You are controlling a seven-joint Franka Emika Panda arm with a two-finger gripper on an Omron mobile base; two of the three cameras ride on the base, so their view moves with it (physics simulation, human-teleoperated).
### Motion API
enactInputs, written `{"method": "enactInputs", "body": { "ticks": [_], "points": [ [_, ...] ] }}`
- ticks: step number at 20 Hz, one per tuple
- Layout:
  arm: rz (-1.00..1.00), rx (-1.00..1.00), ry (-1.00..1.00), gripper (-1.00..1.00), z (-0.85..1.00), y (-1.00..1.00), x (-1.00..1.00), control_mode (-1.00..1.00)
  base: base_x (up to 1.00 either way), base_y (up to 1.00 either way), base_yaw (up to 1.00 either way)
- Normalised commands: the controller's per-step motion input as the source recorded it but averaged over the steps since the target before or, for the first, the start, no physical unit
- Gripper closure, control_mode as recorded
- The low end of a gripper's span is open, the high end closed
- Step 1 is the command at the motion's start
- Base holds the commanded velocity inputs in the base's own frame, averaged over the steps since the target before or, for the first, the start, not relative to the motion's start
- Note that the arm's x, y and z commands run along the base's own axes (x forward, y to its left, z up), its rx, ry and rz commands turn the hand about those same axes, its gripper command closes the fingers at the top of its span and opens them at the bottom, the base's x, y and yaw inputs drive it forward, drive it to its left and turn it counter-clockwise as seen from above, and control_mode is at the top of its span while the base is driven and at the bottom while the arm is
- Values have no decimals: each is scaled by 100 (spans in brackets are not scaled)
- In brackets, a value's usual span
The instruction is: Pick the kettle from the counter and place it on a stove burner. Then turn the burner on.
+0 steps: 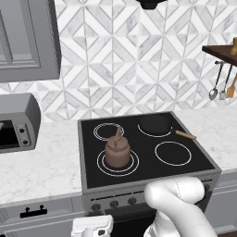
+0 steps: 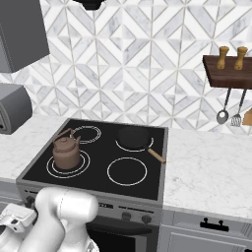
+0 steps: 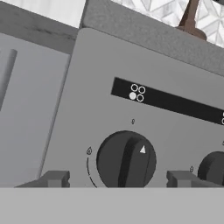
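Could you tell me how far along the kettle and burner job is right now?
Done: the kettle sits on the stove's front-left burner, off the counter. In hand: the gripper, jaws open, straddles the leftmost knob on the stove front. Left: grip and turn that knob.

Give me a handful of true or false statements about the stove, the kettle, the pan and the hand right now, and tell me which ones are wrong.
1. The kettle sits on the front left burner. True.
2. The black pan sits on the counter beside the stove. False: it is on the back right burner.
3. The hand faces a dark stove knob, one fingertip on each side of it. True.
4. The hand is gripping the kettle's handle. False: the kettle stands free on the stove.
5. Utensils hang under a wooden shelf on the wall. True.
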Motion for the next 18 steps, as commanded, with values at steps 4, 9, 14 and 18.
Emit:
{"method": "enactInputs", "body": {
  "ticks": [4,9,14,18],
  "points": [
    [0,0,0,-100,0,6,3,-100,0,0,0],
    [0,2,-10,-100,30,-8,-1,-100,0,0,0],
    [1,0,0,-100,0,-15,1,-100,0,0,0],
    [1,0,0,-100,0,-4,0,-100,0,0,0]
  ]
}}
